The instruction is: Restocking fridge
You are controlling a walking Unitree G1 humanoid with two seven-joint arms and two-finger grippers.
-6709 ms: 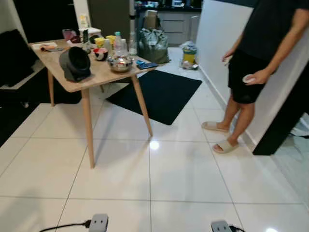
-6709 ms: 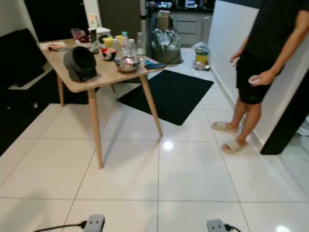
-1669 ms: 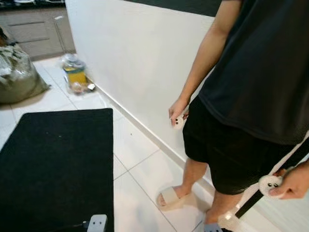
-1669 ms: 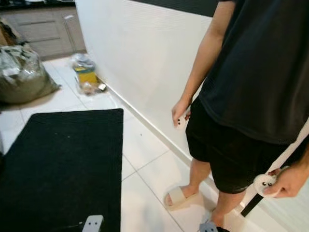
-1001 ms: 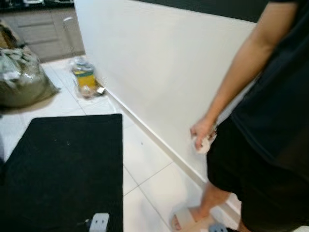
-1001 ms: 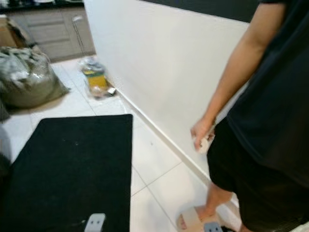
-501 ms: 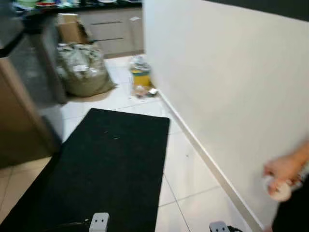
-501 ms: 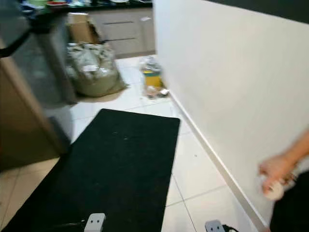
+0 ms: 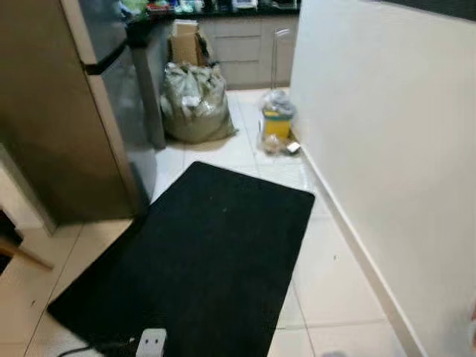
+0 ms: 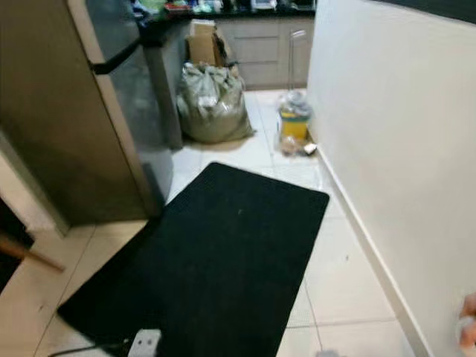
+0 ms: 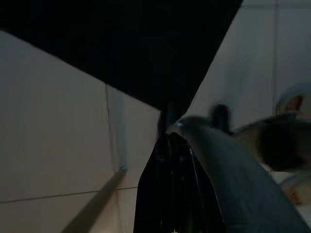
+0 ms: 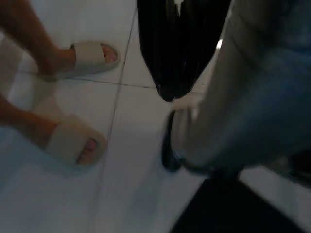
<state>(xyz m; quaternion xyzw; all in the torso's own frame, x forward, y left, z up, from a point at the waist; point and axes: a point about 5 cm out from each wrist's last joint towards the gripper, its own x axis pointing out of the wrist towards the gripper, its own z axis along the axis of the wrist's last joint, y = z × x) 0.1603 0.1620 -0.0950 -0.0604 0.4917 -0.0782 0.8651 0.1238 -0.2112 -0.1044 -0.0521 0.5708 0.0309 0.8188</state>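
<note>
A tall steel fridge (image 9: 67, 111) stands on the left, its two doors shut, with a dark handle gap (image 9: 111, 58) between them. Its front faces a black mat (image 9: 201, 260) on the white tiled floor. Both arms hang idle at my sides. My left gripper (image 11: 170, 138) points down over the tiles and the mat's edge, fingers together and holding nothing. My right gripper (image 12: 167, 94) also hangs shut and holding nothing above the tiles.
A white wall (image 9: 387, 149) bounds the right side. A stuffed grey bag (image 9: 195, 104), a cardboard box (image 9: 182, 41) and a yellow container (image 9: 277, 123) sit by the far cabinets. A person's hand (image 10: 467, 331) shows at the right edge, slippered feet (image 12: 73, 141) near my right gripper.
The camera has swung left: the fridge has come into view and the person has slid off to the right edge. The mat and bag now sit more central.
</note>
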